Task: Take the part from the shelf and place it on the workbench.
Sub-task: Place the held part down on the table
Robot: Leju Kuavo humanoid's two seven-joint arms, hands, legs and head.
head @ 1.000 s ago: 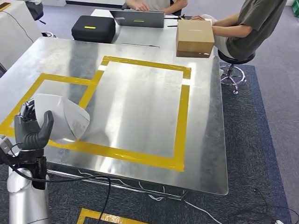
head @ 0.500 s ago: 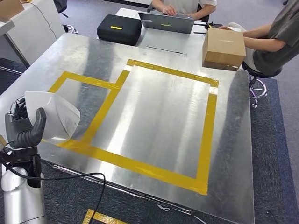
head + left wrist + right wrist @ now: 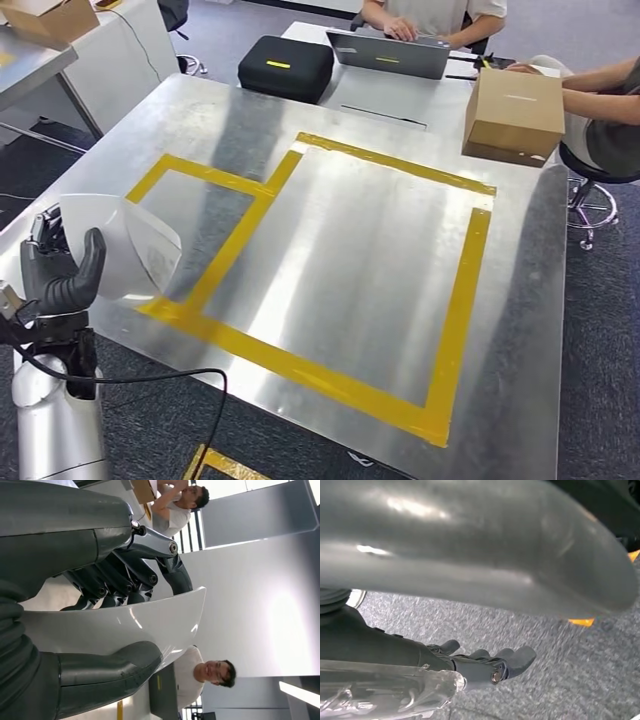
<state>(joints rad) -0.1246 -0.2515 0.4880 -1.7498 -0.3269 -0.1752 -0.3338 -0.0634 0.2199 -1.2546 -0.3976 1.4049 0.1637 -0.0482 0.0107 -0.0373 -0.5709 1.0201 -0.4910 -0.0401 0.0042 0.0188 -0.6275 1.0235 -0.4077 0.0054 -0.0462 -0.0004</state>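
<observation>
My left hand (image 3: 59, 275) grips the white curved part (image 3: 124, 248) — thumb on one face, fingers (image 3: 124, 577) on the other — holding it over the near left corner of the metal workbench (image 3: 362, 250), above the yellow tape outline (image 3: 226, 255). My right hand (image 3: 486, 662) hangs over grey carpet, fingers extended and apart, holding nothing.
</observation>
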